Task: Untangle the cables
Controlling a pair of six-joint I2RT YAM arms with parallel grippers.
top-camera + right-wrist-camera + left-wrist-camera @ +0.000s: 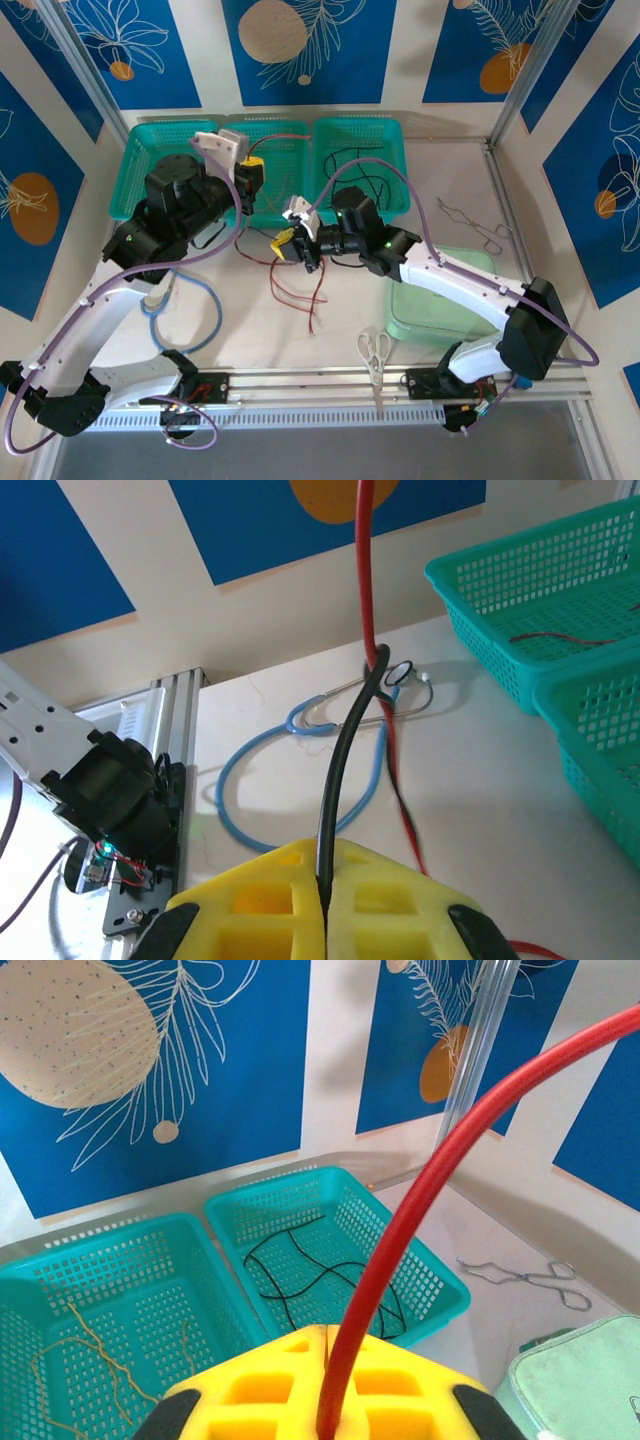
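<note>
**Fingers and cables, three views.** The left fingers (298,1365), raised over the middle basket (290,160) at the bench's (250,330) far edge, were clenched on a red cable (420,1200). This cable was seen rising from between the yellow fingers and arcing away to the upper right of the left wrist view. The right fingers (290,885), held above the middle of the bench, were clamped on a black cable (340,750). It was seen running up from the fingers to a taut red length, which it crossed in the right wrist view. Loose red strands (303,290) were draped on the bench below the right fingers, trailing toward the near edge. A second black cable (300,1270) was coiled in the right basket (440,1290), and a yellow-tan cable (90,1360) was laid in the middle basket. A blue stethoscope (300,745) was placed toward the bench's left edge, forceps (530,1278) toward the right edge, and scissors (375,352) at the near edge.
</note>
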